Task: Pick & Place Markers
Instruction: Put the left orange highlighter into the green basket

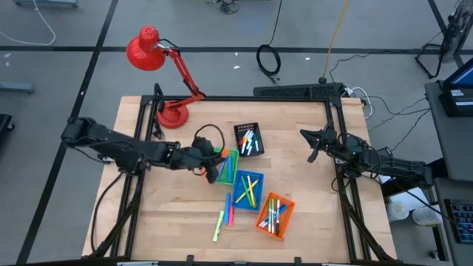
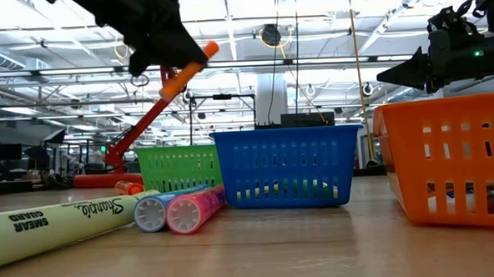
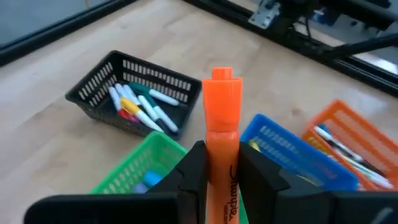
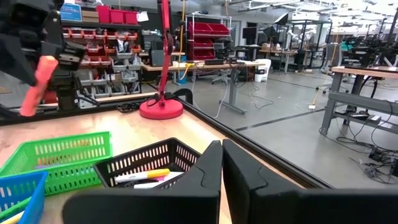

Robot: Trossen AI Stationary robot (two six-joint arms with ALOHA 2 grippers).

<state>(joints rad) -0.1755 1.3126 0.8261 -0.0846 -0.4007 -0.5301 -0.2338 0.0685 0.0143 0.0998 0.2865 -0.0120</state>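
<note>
Left gripper [image 3: 222, 180] clamps one orange marker [image 3: 222, 130] between its fingers, holding it in the air above the green basket [image 1: 228, 167]. Right gripper [image 1: 313, 143] waits over the table's right side, fingers pressed together and empty. Four baskets sit on the table [image 1: 148, 214]: green, black [image 1: 249, 139], blue [image 1: 247, 190] and orange [image 1: 275, 215]. Three loose markers [image 1: 224, 219] lie beside the blue basket.

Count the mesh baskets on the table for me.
4. The black basket lies farthest back, the green basket under the left gripper, the blue basket mid-table, and the orange basket nearest the front edge. None looks hidden.
</note>
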